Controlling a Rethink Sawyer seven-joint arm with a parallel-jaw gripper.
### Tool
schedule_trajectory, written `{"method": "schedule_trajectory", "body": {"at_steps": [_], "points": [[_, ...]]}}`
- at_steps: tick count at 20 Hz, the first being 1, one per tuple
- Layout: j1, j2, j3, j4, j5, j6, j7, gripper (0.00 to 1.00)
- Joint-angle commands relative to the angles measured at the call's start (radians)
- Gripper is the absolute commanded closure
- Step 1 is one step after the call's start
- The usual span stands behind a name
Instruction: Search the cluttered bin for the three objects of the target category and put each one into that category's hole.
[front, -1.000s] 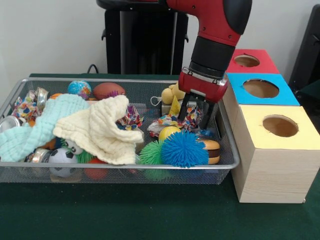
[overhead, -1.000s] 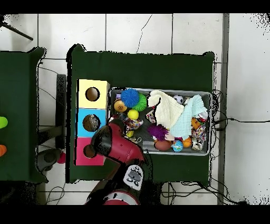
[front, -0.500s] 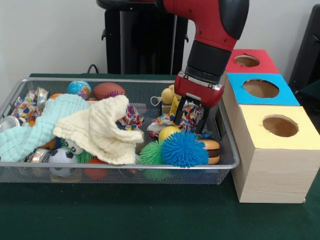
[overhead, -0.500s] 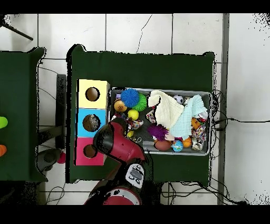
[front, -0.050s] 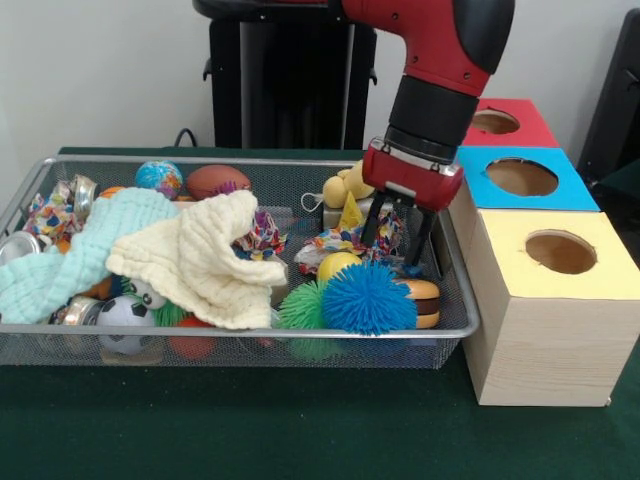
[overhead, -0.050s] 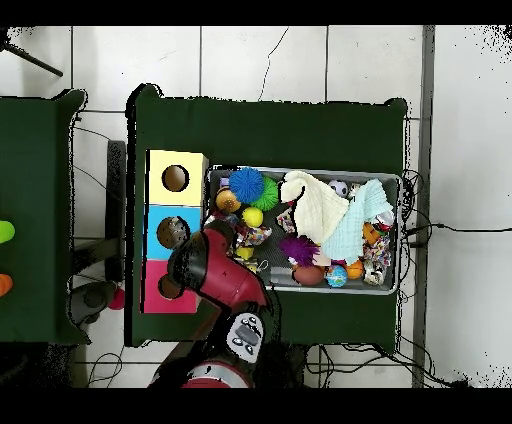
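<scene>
My gripper (front, -0.050s: 392, 248) hangs low over the right end of the wire bin (front, -0.050s: 240, 329), next to the blue box (front, -0.050s: 522, 178). It is open over a colourful patterned fabric piece (front, -0.050s: 390, 228), which shows between the two fingers (front, -0.050s: 371, 225). More of the same patterned fabric (front, -0.050s: 330, 242) lies in the bin just to the left. Below the gripper sit a blue spiky ball (front, -0.050s: 368, 298), a yellow ball (front, -0.050s: 338, 265) and a burger toy (front, -0.050s: 426, 299). In the overhead view the red arm (overhead, -0.050s: 212, 268) covers the gripper.
Red (front, -0.050s: 495, 122), blue and yellow (front, -0.050s: 560, 252) boxes, each with a round hole, line the bin's right side. A cream cloth (front, -0.050s: 205, 255) and a mint cloth (front, -0.050s: 85, 250) cover the middle and left. Balls, cans and a yellow plush (front, -0.050s: 345, 188) fill the rest.
The gripper shifted a little left, then moved back right toward the boxes with its fingers open and empty. The other objects in the bin stayed put.
</scene>
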Motion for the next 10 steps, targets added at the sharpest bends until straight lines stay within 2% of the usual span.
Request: {"method": "schedule_trajectory", "body": {"at_steps": [1,6,10], "points": [[0.079,-0.020,-0.020,-0.052,0.141,0.172,0.262,0.00],[0.107,-0.020,-0.047,-0.061,0.183,0.186,0.267,0.00],[0.054,-0.027,0.017,-0.044,0.141,0.096,0.256,0.00]]}}
